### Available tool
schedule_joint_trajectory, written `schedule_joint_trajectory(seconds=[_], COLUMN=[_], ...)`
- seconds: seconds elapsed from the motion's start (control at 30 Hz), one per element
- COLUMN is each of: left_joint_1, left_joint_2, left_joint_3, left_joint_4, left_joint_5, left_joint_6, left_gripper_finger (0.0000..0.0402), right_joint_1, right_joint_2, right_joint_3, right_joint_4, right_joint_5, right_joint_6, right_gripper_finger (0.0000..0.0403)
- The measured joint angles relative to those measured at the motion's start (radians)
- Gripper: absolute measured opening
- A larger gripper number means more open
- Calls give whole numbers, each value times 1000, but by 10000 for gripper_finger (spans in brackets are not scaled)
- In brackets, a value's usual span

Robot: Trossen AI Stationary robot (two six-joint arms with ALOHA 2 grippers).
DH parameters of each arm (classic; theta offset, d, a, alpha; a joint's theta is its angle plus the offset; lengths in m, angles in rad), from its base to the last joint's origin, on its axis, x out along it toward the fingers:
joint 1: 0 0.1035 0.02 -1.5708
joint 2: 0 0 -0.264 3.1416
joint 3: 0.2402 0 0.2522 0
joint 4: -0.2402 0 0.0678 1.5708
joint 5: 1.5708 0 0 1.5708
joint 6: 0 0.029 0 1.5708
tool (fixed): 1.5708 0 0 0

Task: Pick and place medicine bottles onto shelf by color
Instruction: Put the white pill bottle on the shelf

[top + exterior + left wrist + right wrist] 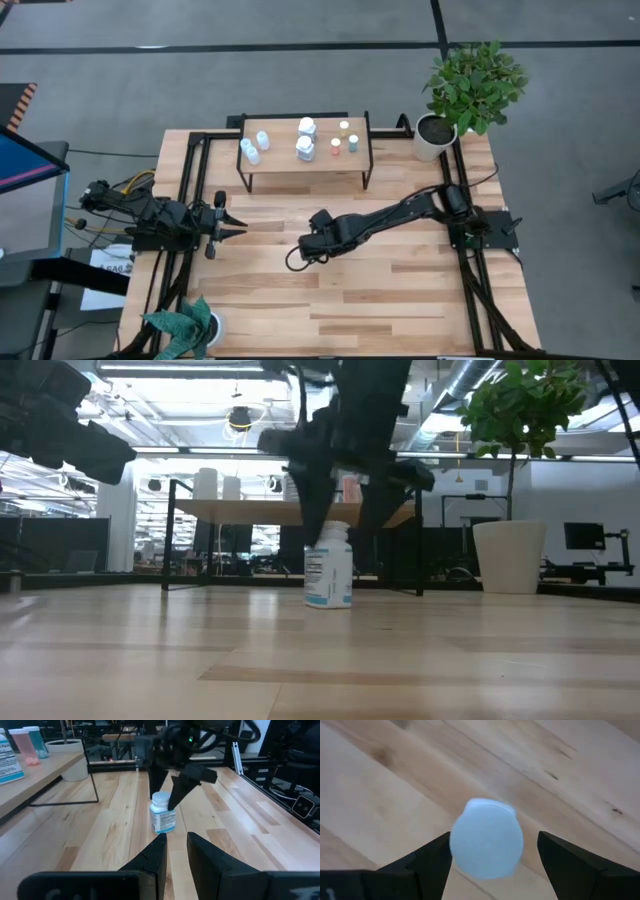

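Note:
A small white bottle with a pale blue cap (328,565) stands upright on its base on the wooden table, in front of the shelf; it also shows in the left wrist view (162,815). My right gripper (490,855) is open above it, pointing down, one finger on each side of the cap (486,837). In the high view the gripper (320,222) hides the bottle. The shelf (300,163) carries several bottles: bluish-white ones (250,150), larger white ones (305,138), a reddish one (336,145) and a greenish one (353,142). My left gripper (238,224) waits nearly closed at the left. My right gripper comes at the bottle from above, its fingers straddling the cap. One finger (432,860) stands right at the cap's edge (454,845); whether it touches, I cannot tell. The other finger (565,857) stands clear of the cap. The bottle stands upright on the table.
A white pot with a green plant (437,135) stands at the far right corner beside the shelf. Another plant (185,328) stands at the near left corner. Bare table (400,290) lies toward the near edge.

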Motion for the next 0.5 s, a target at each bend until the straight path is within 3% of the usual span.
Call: schedule_joint_trajectory(seconds=[0.33, 0.5], left_joint_1=[0, 0], left_joint_2=[0, 0], left_joint_3=[0, 0], left_joint_4=[1, 1], left_joint_5=[0, 0], left_joint_6=[0, 0], left_gripper_finger=[64, 64], right_joint_1=[-14, -22], right_joint_2=[26, 28], right_joint_3=[3, 3], right_joint_4=[23, 48], right_joint_5=[-29, -53], right_joint_6=[-2, -56], right_gripper_finger=[310, 282])
